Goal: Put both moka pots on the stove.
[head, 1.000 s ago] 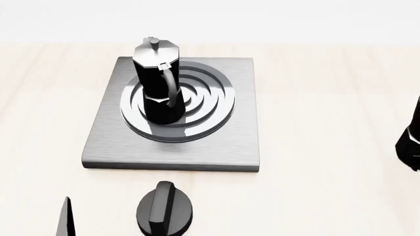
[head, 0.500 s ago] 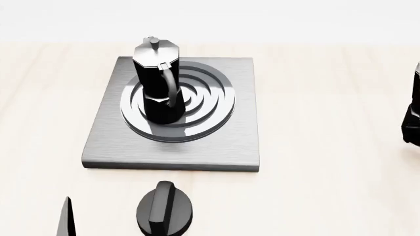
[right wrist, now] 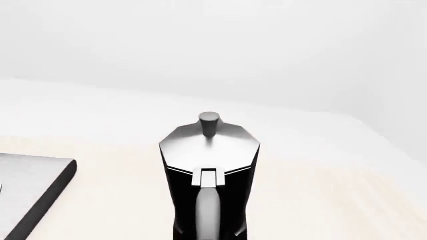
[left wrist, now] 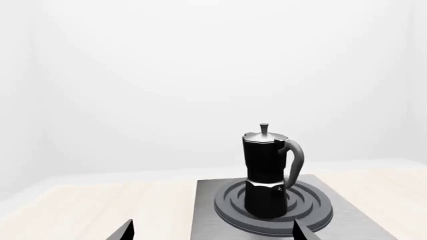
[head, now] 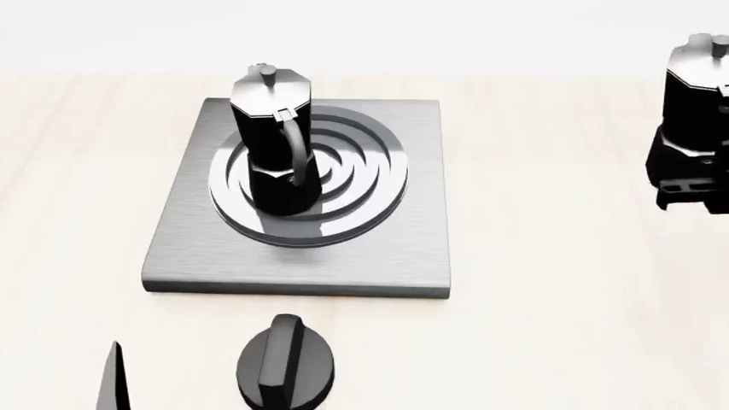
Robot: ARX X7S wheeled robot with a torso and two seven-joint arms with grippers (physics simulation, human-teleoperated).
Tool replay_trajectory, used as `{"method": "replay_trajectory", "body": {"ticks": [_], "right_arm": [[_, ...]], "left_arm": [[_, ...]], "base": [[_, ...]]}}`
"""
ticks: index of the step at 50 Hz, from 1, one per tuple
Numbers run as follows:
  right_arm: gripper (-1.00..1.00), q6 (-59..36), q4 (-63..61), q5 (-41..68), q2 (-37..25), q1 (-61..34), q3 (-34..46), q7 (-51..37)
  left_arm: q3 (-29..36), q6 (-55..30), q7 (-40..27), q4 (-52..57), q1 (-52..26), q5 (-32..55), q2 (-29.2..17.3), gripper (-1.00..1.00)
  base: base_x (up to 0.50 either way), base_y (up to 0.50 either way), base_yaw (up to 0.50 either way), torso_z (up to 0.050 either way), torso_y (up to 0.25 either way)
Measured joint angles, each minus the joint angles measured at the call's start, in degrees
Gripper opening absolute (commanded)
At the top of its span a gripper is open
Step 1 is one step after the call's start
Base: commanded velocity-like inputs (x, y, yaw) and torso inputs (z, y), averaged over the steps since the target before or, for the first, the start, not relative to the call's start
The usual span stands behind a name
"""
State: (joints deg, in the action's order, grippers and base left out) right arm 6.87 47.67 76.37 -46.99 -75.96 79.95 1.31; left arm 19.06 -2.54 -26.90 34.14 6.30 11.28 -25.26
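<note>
**Black pot on the rings, its twin up at the right**

Black and faceted, one moka pot (head: 276,141) stands upright on the stove (head: 183,248), left of the rings' centre. Your second moka pot (head: 691,107) is at the far right edge, well apart from the plate, with the right gripper (head: 695,184) carrying it by its lower body. Near you lies the round black knob (head: 287,366). Your left gripper (left wrist: 212,231) shows two tips spread wide, holding nothing.
</note>
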Motion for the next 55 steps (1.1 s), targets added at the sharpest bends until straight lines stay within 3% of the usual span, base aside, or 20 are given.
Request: {"method": "replay_trajectory", "body": {"ticks": [24,55], "right_arm": [[-1.0,0.4,-1.5,-0.4,3.4,-2.5,-0.6,8.7],[-1.0,1.8,21.3,-2.2,23.4,-7.6,-0.6,19.9]], "left_arm": [[0.0,0.1,-0.3,0.1,0.0,0.4,-0.3,1.0],[-0.5,0.3,-0.7,-0.1,-0.1,1.1,-0.7,1.0]], "base": [[0.0,0.0,0.0,0.0,0.001],[0.0,0.0,0.0,0.0,0.001]]}}
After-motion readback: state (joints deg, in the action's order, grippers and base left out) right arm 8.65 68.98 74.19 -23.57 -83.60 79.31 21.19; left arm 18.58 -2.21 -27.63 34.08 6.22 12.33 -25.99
